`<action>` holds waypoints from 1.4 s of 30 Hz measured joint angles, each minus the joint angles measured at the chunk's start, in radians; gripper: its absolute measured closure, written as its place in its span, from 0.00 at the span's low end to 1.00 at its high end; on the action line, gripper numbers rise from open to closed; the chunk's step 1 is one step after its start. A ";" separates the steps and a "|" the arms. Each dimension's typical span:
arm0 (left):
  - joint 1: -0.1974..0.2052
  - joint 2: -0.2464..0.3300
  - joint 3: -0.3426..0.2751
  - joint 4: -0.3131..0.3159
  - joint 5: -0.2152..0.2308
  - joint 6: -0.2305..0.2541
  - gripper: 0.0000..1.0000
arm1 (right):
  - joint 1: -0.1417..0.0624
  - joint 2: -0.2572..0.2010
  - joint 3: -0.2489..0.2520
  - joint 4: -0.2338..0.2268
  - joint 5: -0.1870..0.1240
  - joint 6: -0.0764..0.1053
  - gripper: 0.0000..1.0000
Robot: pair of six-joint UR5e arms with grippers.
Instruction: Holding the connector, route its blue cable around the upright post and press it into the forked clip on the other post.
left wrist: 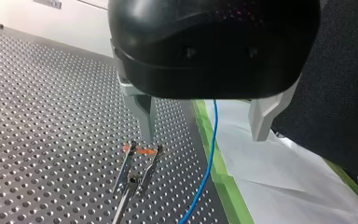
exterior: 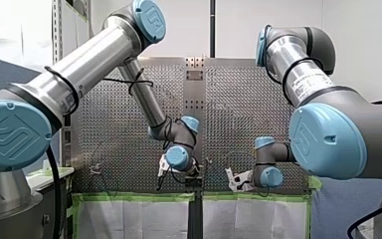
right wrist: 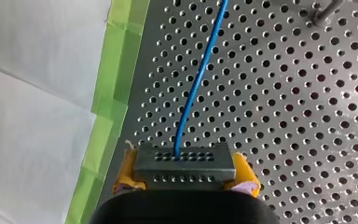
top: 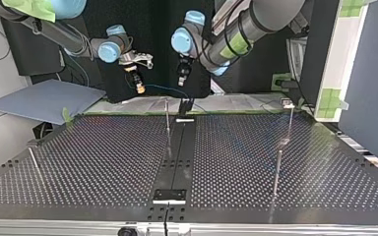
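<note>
Front view: you have both arms bent low over the perforated metal table (exterior: 129, 129), at its edge lined with green tape (exterior: 134, 196); the fingers are unreadable here.

Top view: your right gripper (top: 139, 84), yellow-padded, hangs above that edge. A thin blue cable (top: 165, 89) runs from it toward your left gripper (top: 182, 78).

Left wrist view: left gripper, metal fingers spread wide, empty. The cable passes beneath them along the edge, with a forked metal clip with orange band (left wrist: 140, 154) beside one finger.

Right wrist view: right gripper clamped on the dark grey rectangular connector (right wrist: 185, 161), just inside the edge.
</note>
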 joint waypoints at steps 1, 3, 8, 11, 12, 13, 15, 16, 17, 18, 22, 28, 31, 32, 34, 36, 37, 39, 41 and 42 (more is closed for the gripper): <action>-0.001 -0.001 -0.002 0.005 -0.001 0.000 0.00 | 0.000 0.000 0.000 0.000 -0.003 0.000 1.00; -0.004 -0.006 -0.005 0.014 -0.005 0.001 0.00 | 0.000 0.000 0.000 0.000 -0.009 -0.001 1.00; -0.009 -0.013 -0.007 0.031 -0.009 0.001 0.00 | 0.002 -0.003 0.000 0.002 -0.029 -0.009 1.00; -0.010 -0.014 -0.007 0.041 -0.008 0.001 0.00 | 0.003 -0.003 0.000 0.004 -0.044 -0.019 1.00; -0.011 -0.015 -0.007 0.045 -0.008 0.001 0.00 | 0.003 -0.003 0.000 0.004 -0.049 -0.021 1.00; -0.011 -0.015 -0.007 0.047 -0.008 0.001 0.00 | 0.003 -0.003 0.000 0.004 -0.055 -0.023 1.00; -0.012 -0.015 -0.007 0.050 -0.008 0.001 0.00 | 0.004 -0.004 0.000 0.003 -0.068 -0.027 1.00; -0.012 -0.015 -0.007 0.052 -0.007 0.001 0.00 | 0.004 -0.004 0.000 0.002 -0.075 -0.028 1.00; -0.012 -0.015 -0.007 0.053 -0.007 0.001 0.00 | 0.004 -0.005 0.000 0.002 -0.083 -0.030 1.00; -0.012 -0.015 -0.007 0.055 -0.007 0.001 0.00 | 0.004 -0.005 0.000 0.002 -0.088 -0.030 1.00; -0.012 -0.025 -0.003 0.058 -0.007 0.000 0.00 | 0.005 -0.005 0.000 0.001 -0.103 -0.031 1.00; -0.012 -0.055 0.011 0.060 -0.006 -0.004 0.00 | 0.004 -0.005 0.000 0.001 -0.128 -0.030 1.00; -0.012 -0.074 0.026 0.074 -0.004 -0.017 0.00 | 0.004 -0.005 0.000 -0.001 -0.137 -0.030 1.00; -0.011 -0.083 0.033 0.078 -0.004 -0.021 0.00 | 0.004 -0.005 0.000 -0.002 -0.141 -0.030 1.00; -0.010 -0.097 0.044 0.080 -0.003 -0.025 0.00 | 0.004 -0.005 0.000 -0.003 -0.145 -0.030 1.00; -0.009 -0.106 0.055 0.076 -0.003 -0.028 0.00 | 0.003 -0.005 0.000 -0.003 -0.148 -0.030 1.00; -0.008 -0.109 0.058 0.074 -0.003 -0.029 0.00 | 0.003 -0.005 0.000 -0.004 -0.150 -0.030 1.00; -0.006 -0.112 0.065 0.070 -0.003 -0.030 0.00 | 0.003 -0.005 0.000 -0.006 -0.155 -0.030 1.00; -0.003 -0.113 0.069 0.068 -0.004 -0.032 0.00 | 0.003 -0.005 0.000 -0.007 -0.159 -0.030 1.00; 0.000 -0.114 0.072 0.067 -0.003 -0.034 0.00 | 0.003 -0.005 0.000 -0.008 -0.161 -0.030 1.00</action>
